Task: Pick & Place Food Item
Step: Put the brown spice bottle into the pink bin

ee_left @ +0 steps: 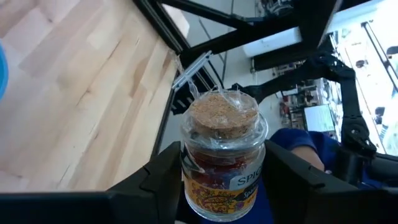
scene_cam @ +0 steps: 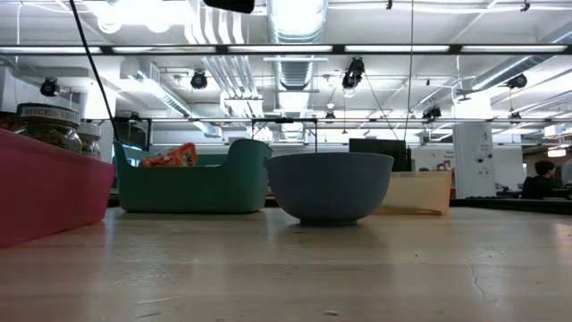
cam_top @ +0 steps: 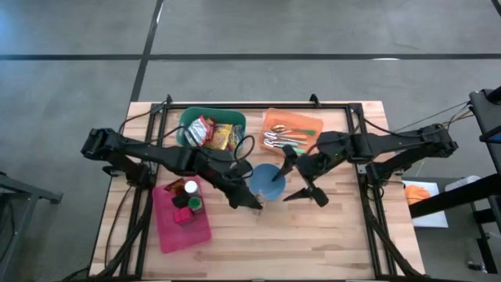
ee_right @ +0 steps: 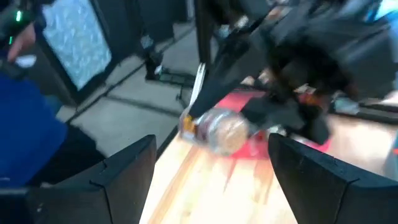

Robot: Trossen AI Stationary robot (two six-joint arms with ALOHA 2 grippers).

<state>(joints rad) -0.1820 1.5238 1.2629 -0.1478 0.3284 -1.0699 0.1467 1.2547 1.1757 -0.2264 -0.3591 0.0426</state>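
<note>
My left gripper [cam_top: 250, 204] is shut on a glass spice jar [ee_left: 224, 155] with a cork stopper and a yellow-and-red label. It holds the jar above the table, just near-left of the blue bowl [cam_top: 266, 182]. The right wrist view shows the same jar [ee_right: 217, 130] in front of it. My right gripper [cam_top: 301, 182] hovers open beside the bowl's right rim, nothing between its fingers [ee_right: 118, 174]. Neither gripper appears in the low view, where the bowl [scene_cam: 331, 186] rests on its base on the wood. My left gripper pinches the jar's glass body between its two fingers, one on each side of the labelled wall [ee_left: 189, 180], below the neck. The cork end [ee_left: 222, 112] points up and back towards the wrist camera. The jar is tilted and lifted clear of the table.
A pink tray [cam_top: 168, 231] at the near left holds more spice jars [cam_top: 190, 190]. A green bin [cam_top: 188, 125] of snack packets and an orange tray [cam_top: 309, 121] of cutlery stand at the far edge. A person's blue sleeve [ee_right: 25, 124] shows beyond the table.
</note>
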